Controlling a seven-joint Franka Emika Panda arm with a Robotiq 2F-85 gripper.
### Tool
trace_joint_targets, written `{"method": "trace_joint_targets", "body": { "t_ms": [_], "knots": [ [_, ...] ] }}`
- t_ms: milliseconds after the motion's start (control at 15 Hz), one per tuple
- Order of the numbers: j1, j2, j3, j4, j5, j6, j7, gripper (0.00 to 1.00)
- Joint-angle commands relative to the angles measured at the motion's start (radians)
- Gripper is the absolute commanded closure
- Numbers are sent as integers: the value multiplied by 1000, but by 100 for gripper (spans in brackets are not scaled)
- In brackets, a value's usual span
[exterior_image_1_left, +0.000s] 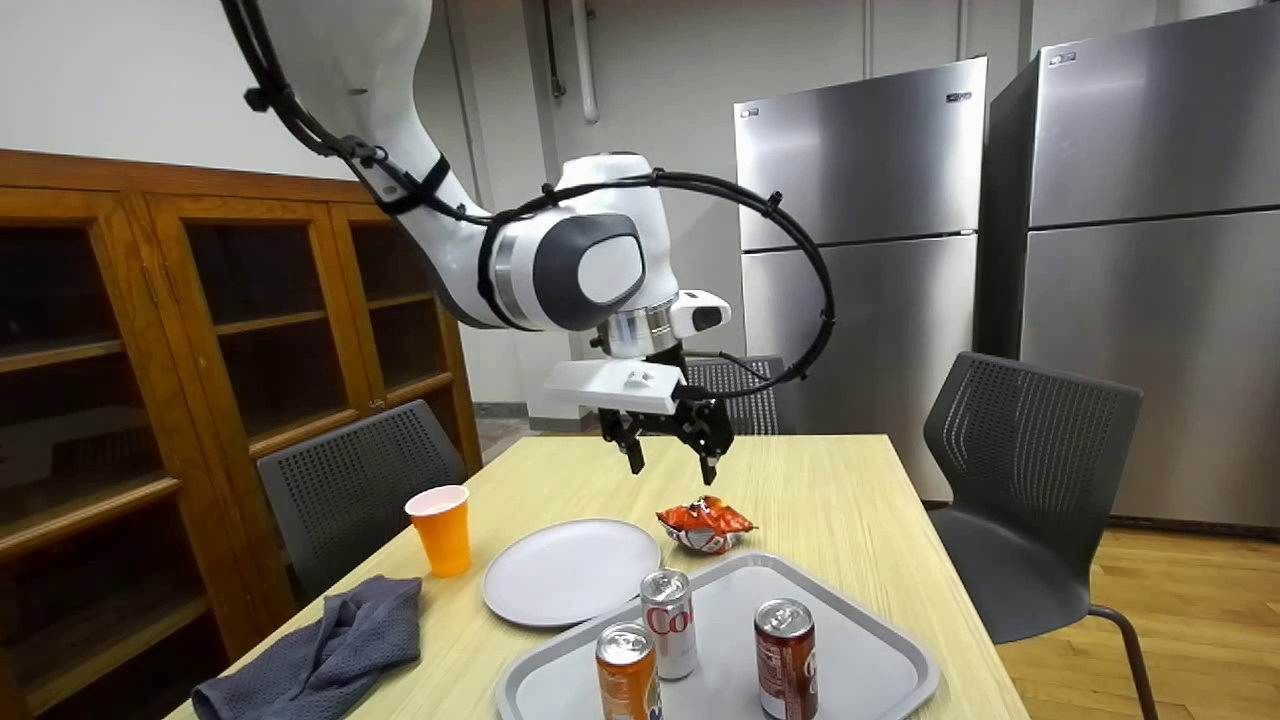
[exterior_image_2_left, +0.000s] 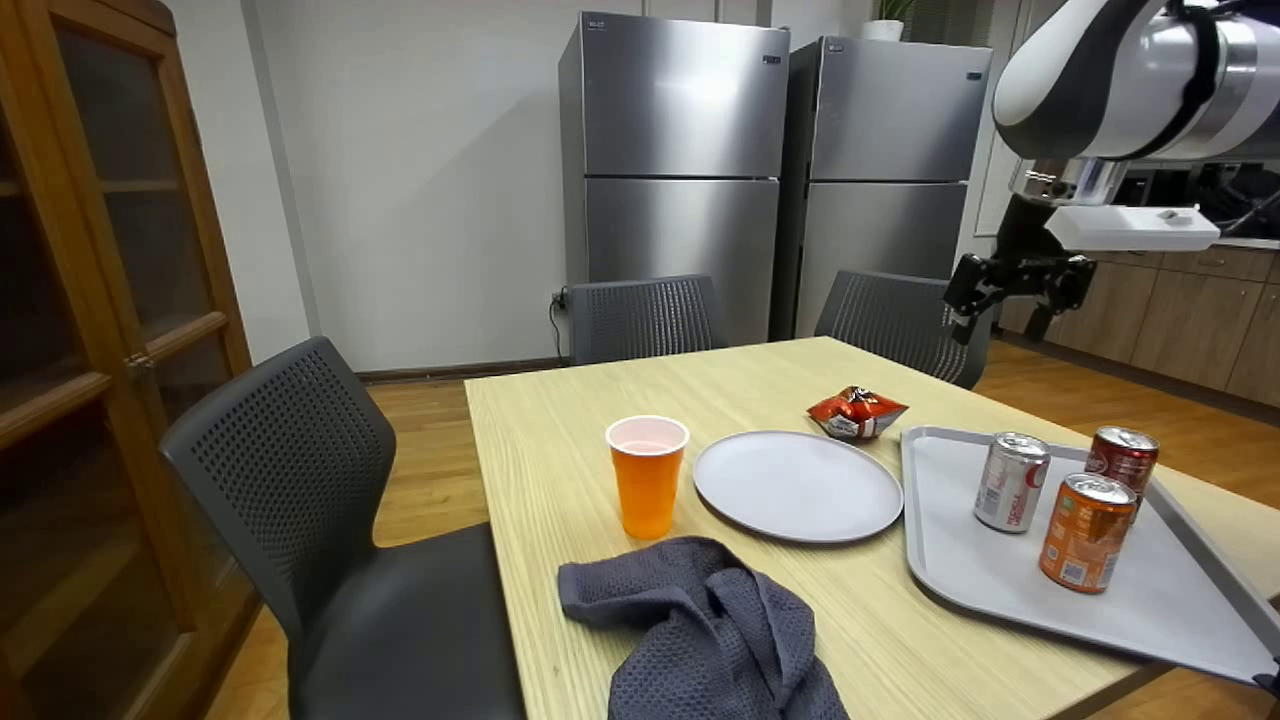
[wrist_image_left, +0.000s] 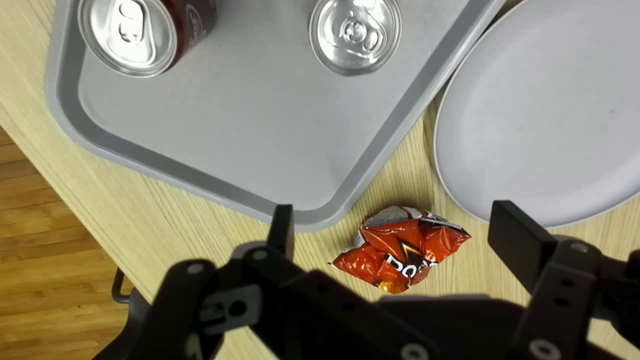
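Hovering — pincer (exterior_image_1_left: 672, 470), jaws spread apart; red snack bag (wrist_image_left: 400, 247) on desk (wrist_image_left: 165, 215) shows between them in wrist view, near tray (wrist_image_left: 225, 115).

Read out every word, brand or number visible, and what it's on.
"Co", cut off by the curve: silver can
"DO", then creased letters: red snack bag
Too small or blurred to read: print on the orange can and dark red can, the silver can's finer print, the refrigerator badges.
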Motion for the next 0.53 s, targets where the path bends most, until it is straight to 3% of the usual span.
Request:
{"method": "trace_joint_targets", "body": {
  "t_ms": [0, 467],
  "knots": [
    [-6, -65, -5, -92, 27, 41, -67, 0],
    [-5, -34, -25, -122, 13, 57, -50, 0]
  ]
}}
